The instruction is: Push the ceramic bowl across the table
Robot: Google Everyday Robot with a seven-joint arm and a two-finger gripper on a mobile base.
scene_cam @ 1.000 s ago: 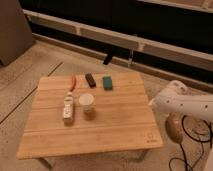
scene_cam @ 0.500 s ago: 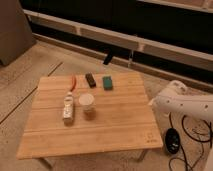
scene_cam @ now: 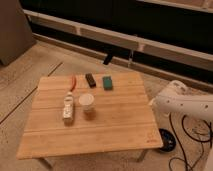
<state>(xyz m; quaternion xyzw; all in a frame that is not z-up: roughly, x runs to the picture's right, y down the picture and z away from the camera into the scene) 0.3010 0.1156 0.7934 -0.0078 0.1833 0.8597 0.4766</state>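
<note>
The table (scene_cam: pixel 115 120) is low, with a light wood plank top and a small dark mark (scene_cam: pixel 151 135) near its front right corner. A dark ceramic bowl shows on the floor by its right edge. A small white-rimmed cup (scene_cam: pixel 87 105) stands left of the table's middle. My white arm (scene_cam: pixel 177 102) reaches in from the right, beside the table's right edge and off the top. My gripper itself shows as the arm's white end.
A white oblong object (scene_cam: pixel 68 108) lies left of the cup. A red tool (scene_cam: pixel 73 82), a black block (scene_cam: pixel 90 79) and a green block (scene_cam: pixel 107 82) lie along the far edge. Black cables (scene_cam: pixel 187 135) lie on the floor to the right. A dark wall runs behind.
The white arm has barely shifted at the right. Nothing on the table has moved.
</note>
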